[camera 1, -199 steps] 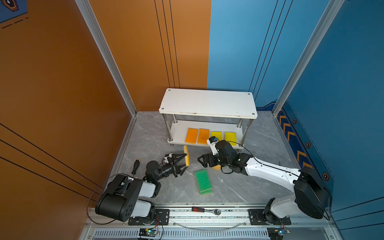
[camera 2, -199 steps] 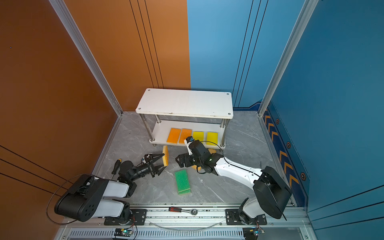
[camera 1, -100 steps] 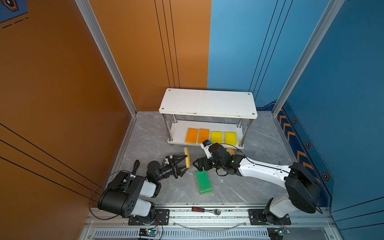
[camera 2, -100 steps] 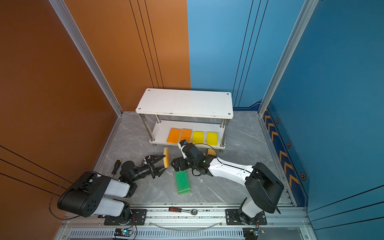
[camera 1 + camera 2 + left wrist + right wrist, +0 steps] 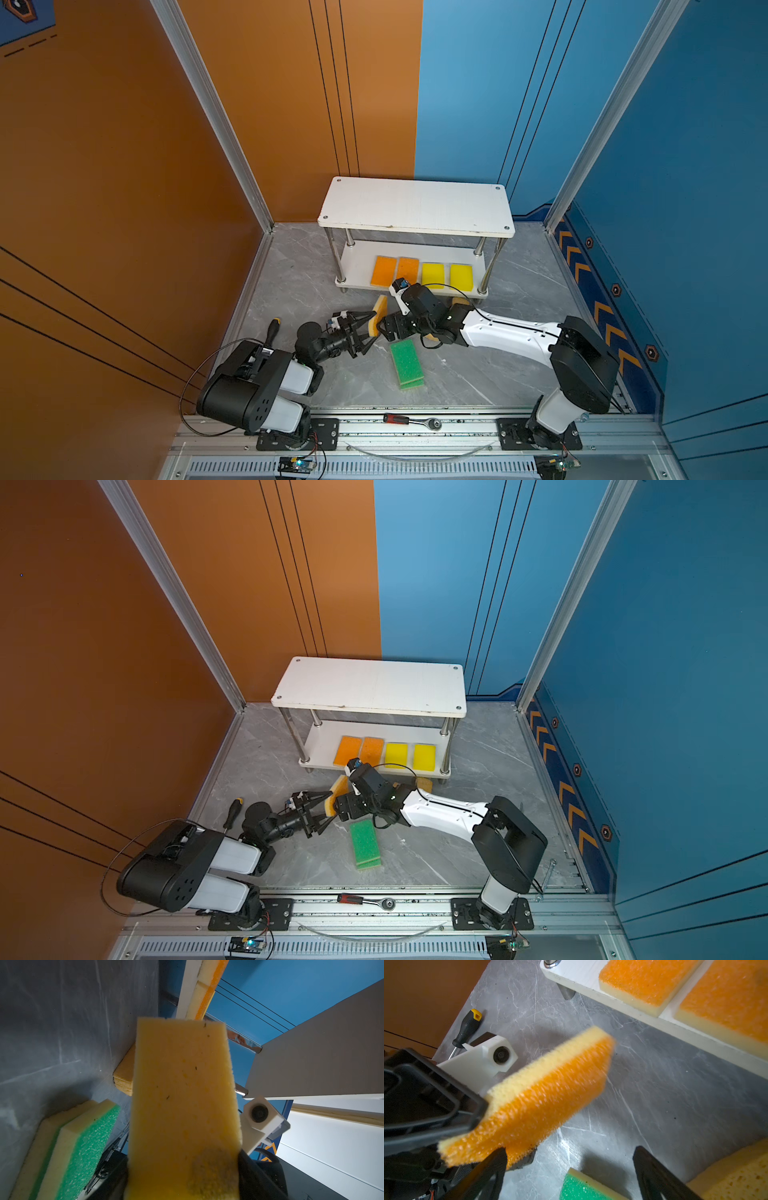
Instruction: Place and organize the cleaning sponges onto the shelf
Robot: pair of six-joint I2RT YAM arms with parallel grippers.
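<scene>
Lifted orange-topped sponge (image 5: 379, 312) clear of surface (image 5: 498, 374), on edge, near shelf (image 5: 415, 203) front-left post. Left gripper (image 5: 372, 327) jaws pinching its end. Right gripper (image 5: 569, 1150) jaws spread wide beside same sponge, gripping nothing. Orange sponges (image 5: 384, 270), yellow sponges (image 5: 433, 275) in row along lower board's front edge. Green sponges (image 5: 405, 359) stacked mid-surface.

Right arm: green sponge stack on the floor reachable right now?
Probably yes: the right gripper is open and empty beside the green sponges; nothing covers them; the left gripper holds its orange-topped sponge clear.
</scene>
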